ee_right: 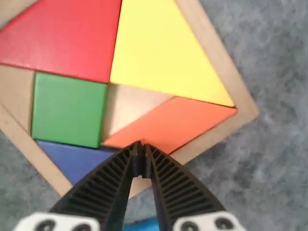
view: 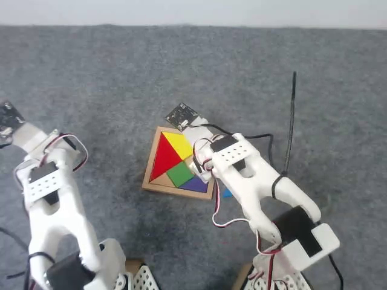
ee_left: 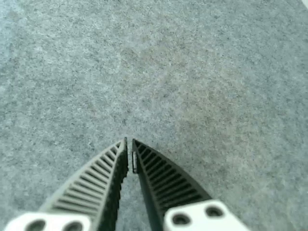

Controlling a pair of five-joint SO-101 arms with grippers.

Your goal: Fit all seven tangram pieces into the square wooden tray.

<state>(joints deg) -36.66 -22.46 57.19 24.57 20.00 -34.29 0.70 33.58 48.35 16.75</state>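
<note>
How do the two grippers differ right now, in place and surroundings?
The left gripper is over bare carpet, away from the tray; the right gripper is at the tray's rim, tips by the orange piece. The left gripper has carpet all around it; the right gripper has a light blue piece on the carpet beside it. Both are shut, holding nothing.

I see a grey carpeted table (view: 109,66) carrying everything. The square wooden tray (ee_right: 240,113) lies flat on it, under and ahead of the fingertips of the right gripper (ee_right: 139,147). A blue piece (ee_right: 142,225) lies on the carpet just behind those fingertips, outside the tray. The same grey carpet stretches ahead of the fingertips of the left gripper (ee_left: 129,142).
</note>
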